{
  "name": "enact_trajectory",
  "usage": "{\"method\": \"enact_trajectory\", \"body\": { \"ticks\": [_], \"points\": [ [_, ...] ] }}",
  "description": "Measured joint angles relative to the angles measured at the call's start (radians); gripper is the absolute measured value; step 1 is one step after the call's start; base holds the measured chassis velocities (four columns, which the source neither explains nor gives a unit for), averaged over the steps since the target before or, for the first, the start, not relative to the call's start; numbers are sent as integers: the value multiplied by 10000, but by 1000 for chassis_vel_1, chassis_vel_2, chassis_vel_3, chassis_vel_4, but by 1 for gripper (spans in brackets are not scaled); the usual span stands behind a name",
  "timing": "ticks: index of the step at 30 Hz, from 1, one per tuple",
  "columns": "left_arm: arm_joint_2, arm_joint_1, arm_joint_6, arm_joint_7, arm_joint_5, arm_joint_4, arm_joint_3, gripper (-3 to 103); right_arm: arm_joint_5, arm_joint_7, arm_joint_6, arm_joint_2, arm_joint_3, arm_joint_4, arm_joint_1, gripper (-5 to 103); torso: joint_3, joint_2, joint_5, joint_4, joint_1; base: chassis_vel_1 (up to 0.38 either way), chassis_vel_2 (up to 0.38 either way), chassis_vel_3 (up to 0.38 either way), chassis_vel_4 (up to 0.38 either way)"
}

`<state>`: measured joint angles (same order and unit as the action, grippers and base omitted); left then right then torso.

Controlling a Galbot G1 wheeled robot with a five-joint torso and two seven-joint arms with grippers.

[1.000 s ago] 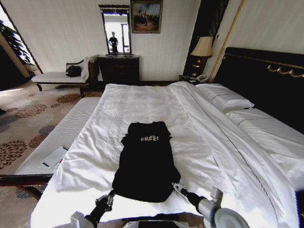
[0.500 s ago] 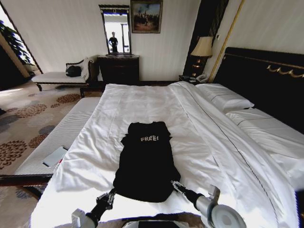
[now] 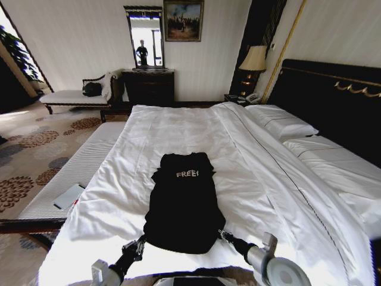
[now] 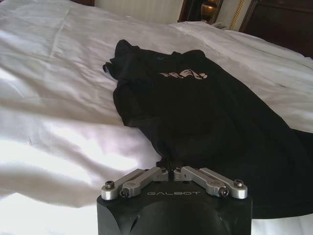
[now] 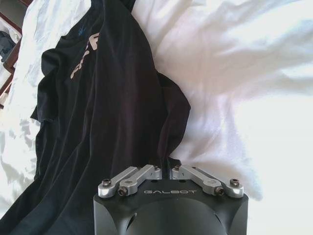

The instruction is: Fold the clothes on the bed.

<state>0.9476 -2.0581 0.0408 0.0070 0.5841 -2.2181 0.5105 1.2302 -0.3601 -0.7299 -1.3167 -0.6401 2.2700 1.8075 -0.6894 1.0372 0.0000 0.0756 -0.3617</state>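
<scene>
Black hem corners pinched: left gripper (image 3: 139, 243) and right gripper (image 3: 222, 236) both closed on the T-shirt (image 3: 181, 202), lying flat mid-bed (image 3: 280, 185) on the white duvet (image 3: 238, 149). Risk: soft fabric slips out, or duvet gets caught too.

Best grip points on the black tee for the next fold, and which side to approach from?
The two hem corners of the T-shirt, from the bed's near edge. It lies flat, lettering up, collar away. Left gripper and right gripper look closed on those corners.
</scene>
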Motion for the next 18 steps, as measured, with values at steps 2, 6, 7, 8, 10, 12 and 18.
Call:
{"method": "enact_trajectory", "body": {
  "ticks": [2, 6, 7, 8, 10, 12, 18],
  "points": [
    [0, -5, -8, 0, 4, 5, 6, 0, -5, -1, 0, -3, 0, 6, 9, 7, 0, -1, 0, 0, 0, 0, 0, 0, 0],
    [14, -20, -50, 0, 10, 25, 20, 0, -69, -6, -8, -6, -6, 53, 69, 1, 0, 0, 0, 0, 0, 0, 0, 0, 0],
    [16, -26, -64, 0, 10, 29, 22, 0, -100, -6, -10, -1, -13, 64, 84, 0, 0, -1, 0, 0, 0, 0, 0, 0, 0],
    [18, -36, -86, 0, 9, 37, 27, 0, -164, -1, -14, 18, -35, 81, 109, 0, 0, 0, 0, 0, 0, 0, 0, 0, 0],
    [20, -86, -164, 0, 0, 57, 60, 0, -548, 92, -28, 129, -181, 134, 199, 0, 0, 0, 0, -1, 0, 0, 0, 0, 0],
    [20, -104, -187, 0, -3, 61, 73, 0, -674, 145, -28, 164, -222, 146, 224, 0, 0, 0, 0, 0, 0, 0, 0, 0, 0],
    [4, -373, -363, 0, -10, 33, 239, 0, -1896, 492, -13, 610, -587, 296, 570, 0, 0, 0, 0, 0, 0, 0, 0, 0, 0]
  ]
}}
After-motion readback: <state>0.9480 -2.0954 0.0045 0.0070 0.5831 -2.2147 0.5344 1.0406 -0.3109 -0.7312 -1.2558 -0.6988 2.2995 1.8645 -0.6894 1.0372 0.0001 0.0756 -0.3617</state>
